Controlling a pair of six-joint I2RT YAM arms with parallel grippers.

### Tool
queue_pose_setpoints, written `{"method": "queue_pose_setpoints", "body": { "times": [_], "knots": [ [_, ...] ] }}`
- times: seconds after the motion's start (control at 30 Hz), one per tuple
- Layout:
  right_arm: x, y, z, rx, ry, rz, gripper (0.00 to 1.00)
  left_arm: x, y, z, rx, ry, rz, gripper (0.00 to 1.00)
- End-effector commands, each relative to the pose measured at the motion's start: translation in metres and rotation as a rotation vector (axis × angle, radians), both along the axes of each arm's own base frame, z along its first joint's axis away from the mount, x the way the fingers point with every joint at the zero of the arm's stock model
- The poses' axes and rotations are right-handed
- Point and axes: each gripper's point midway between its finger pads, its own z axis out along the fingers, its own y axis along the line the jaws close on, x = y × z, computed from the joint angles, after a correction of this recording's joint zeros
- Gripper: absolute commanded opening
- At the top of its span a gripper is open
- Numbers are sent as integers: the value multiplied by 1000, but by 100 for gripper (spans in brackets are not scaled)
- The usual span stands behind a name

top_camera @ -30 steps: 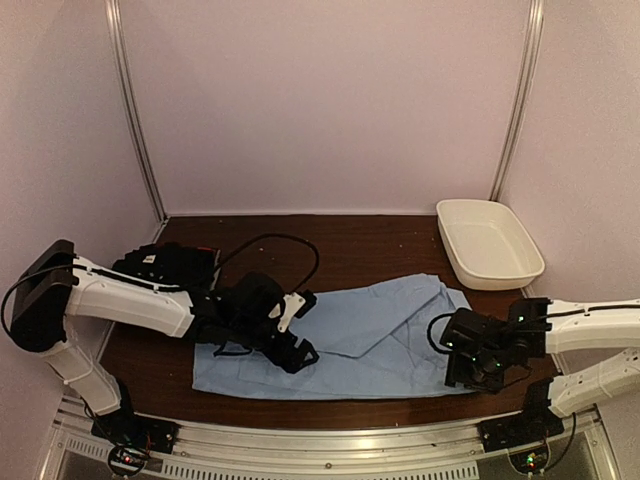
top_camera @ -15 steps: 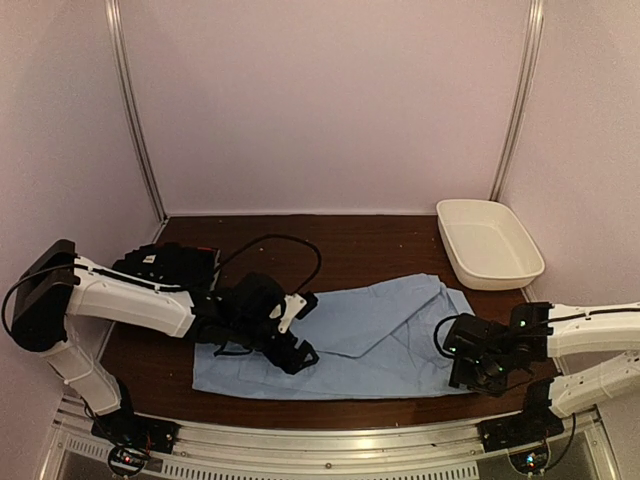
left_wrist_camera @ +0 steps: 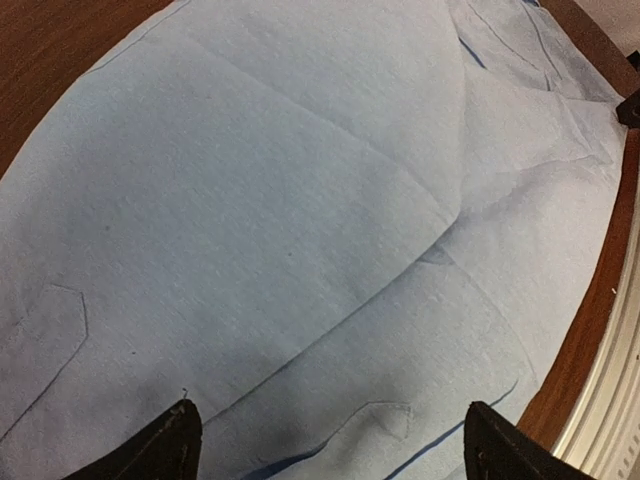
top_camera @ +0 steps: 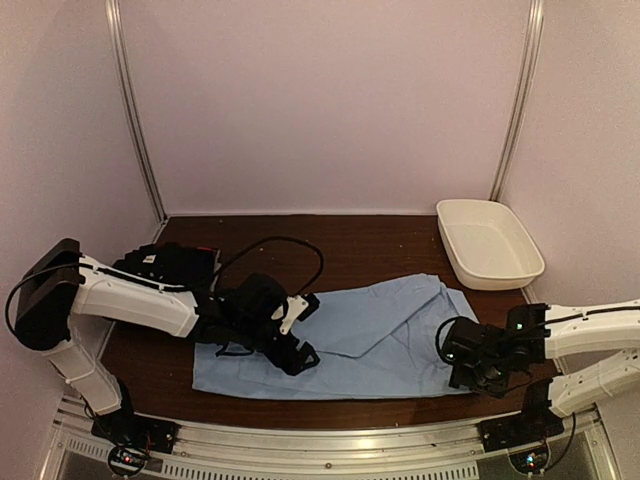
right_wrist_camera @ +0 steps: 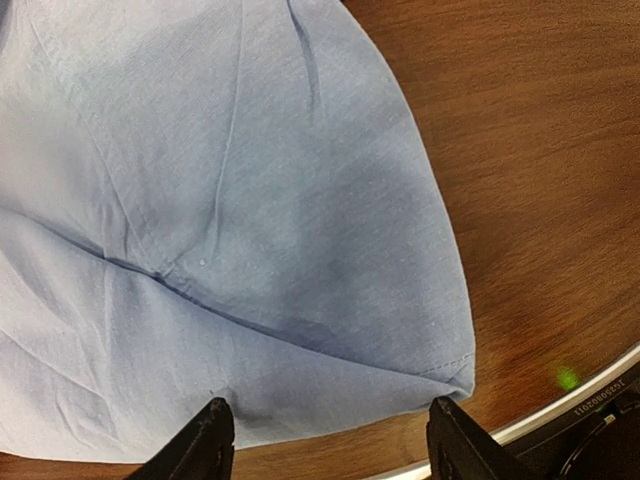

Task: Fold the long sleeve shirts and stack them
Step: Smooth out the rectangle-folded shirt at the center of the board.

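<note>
The left hand (top_camera: 299, 356) is open over the blue shirt's (top_camera: 365, 335) 9 o'clock side; the right hand (top_camera: 478, 376) is open at its 4 o'clock corner

The overhead view is dim, soft and slightly grainy, with a lilac cast on the walls (top_camera: 320, 100). The dark worktop (top_camera: 380, 250) swallows the black arm parts. Both wrist views are brighter and evenly lit. Soft shadows darken the light blue shirt (left_wrist_camera: 300, 200) at lower left above the left tool (left_wrist_camera: 340, 445) and mid-frame above the right tool (right_wrist_camera: 335, 445). The fingertips (left_wrist_camera: 180, 445) look blurred, and the rail (right_wrist_camera: 590, 400) at lower right bows.
</note>
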Motion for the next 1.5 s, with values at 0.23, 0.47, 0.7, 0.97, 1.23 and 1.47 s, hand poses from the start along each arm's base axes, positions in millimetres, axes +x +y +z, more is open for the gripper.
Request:
{"method": "queue_pose_setpoints", "body": {
  "times": [0.23, 0.47, 0.7, 0.97, 1.23, 1.47],
  "knots": [
    [15, 5, 2, 17, -93, -41, 67, 2, -9, 5, -20, -17, -22, 93],
    [20, 12, -4, 64, -130, -51, 63, 1, -7, 3, -16, -13, -21, 93],
    [27, 22, -11, 48, -135, -12, 56, 1, -5, 3, -12, -13, -13, 93],
    [33, 33, -9, 30, -133, 35, 34, 1, -4, 3, -11, -14, -7, 93],
    [35, 39, -12, 19, -123, 61, 14, 1, -2, 2, -6, -18, -3, 93],
    [38, 43, -12, 20, -131, 84, 0, 2, 0, 1, 0, -24, 3, 93]
  ]
}}
